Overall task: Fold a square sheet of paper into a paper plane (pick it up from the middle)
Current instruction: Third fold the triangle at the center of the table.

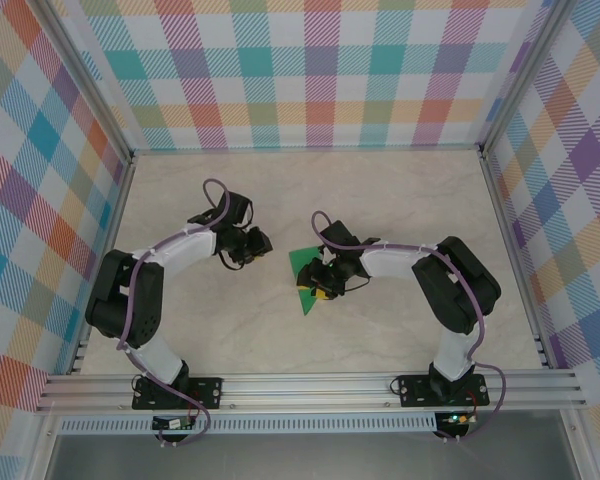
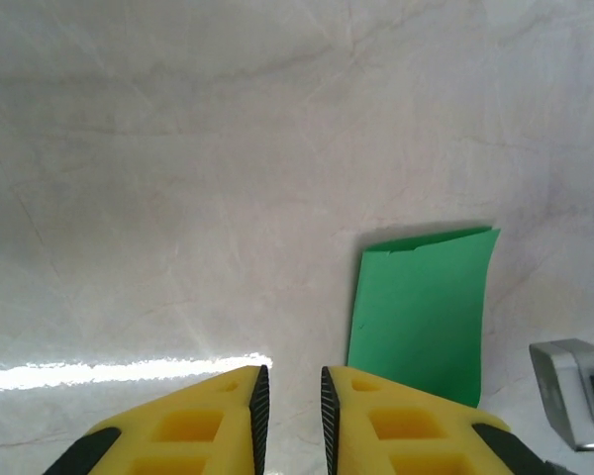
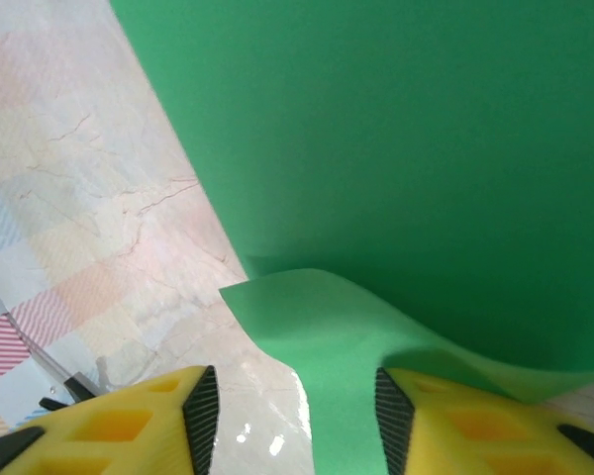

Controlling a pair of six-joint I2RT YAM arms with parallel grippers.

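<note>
- From the top camera, we see the green sheet [image 1: 302,283] near the middle of the desk [image 1: 400,200]. It is partly folded into a wedge. Its long axis runs from the far edge to the near edge, and its narrow tip points at the near edge.
- Bare desk lies all round it, with wide room toward the far edge and both side edges.
- The left arm [image 1: 170,255] and right arm [image 1: 420,265] bend with their elbows out toward the side edges and their forearms reaching inward. The right pincer [image 1: 323,288] sits over the sheet's right part. The left pincer [image 1: 257,243] stands apart from the sheet, on the side toward the left edge.
- From the left wrist, we see the left pincer [image 2: 292,406] low over the desk [image 2: 228,148], its jaws drawn to a slim gap with nothing in it. The sheet [image 2: 421,317] lies ahead and to the right, its far edge lifted a little. A grey metal part [image 2: 569,391] shows beside it.
- From the right wrist, we see the right pincer [image 3: 295,416] with its jaws moderately apart. A curled flap [image 3: 307,336] of the sheet [image 3: 426,148] rises between them, unpinched, with the left finger [image 3: 200,411] off the paper over the desk [image 3: 129,198].
</note>
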